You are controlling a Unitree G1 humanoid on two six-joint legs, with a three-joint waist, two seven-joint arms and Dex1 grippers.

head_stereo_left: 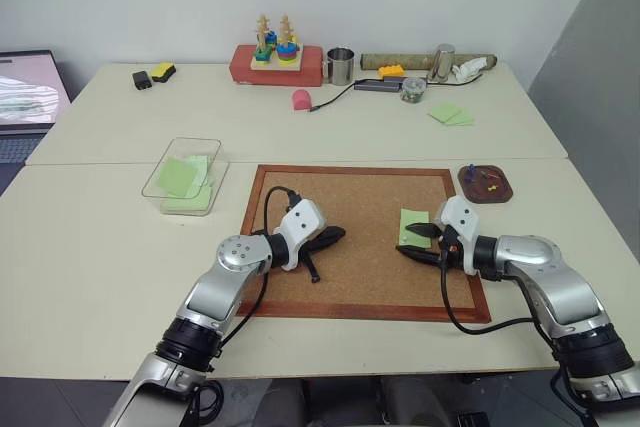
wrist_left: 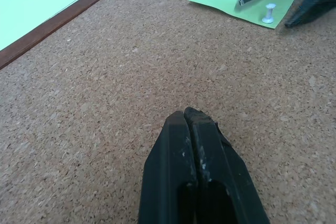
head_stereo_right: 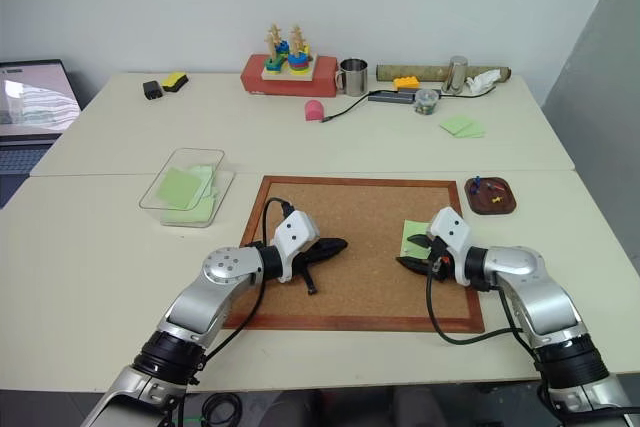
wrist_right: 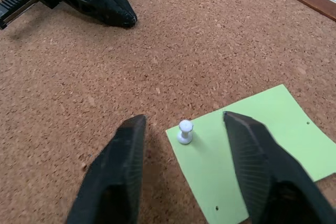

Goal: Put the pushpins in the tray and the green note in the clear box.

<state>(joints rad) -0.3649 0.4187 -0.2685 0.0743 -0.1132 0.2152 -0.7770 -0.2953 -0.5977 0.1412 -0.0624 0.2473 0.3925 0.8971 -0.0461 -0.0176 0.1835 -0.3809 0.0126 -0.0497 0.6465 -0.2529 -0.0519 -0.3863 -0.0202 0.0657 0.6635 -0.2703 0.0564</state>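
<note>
The green note (head_stereo_left: 412,224) lies on the corkboard's right side, held down by a small white pushpin (wrist_right: 185,131) near one corner. My right gripper (wrist_right: 184,124) is open, low over the board, one finger on each side of that pushpin without touching it. My left gripper (head_stereo_left: 338,235) is shut and empty, resting on the cork at the board's middle, well apart from the note. The reddish-brown tray (head_stereo_left: 470,187) sits just off the board's far right corner with a few coloured pushpins (head_stereo_left: 488,183) in it. The clear box (head_stereo_left: 160,185), to the left of the board, holds green notes.
The wood-framed corkboard (head_stereo_left: 350,277) lies in front of me. Loose green notes (head_stereo_left: 451,114) are at the back right. A red box with stacking toys (head_stereo_left: 277,64), a metal cup (head_stereo_left: 340,66) and a pink object (head_stereo_left: 301,99) are on the far table. A laptop (head_stereo_left: 25,97) stands at the left.
</note>
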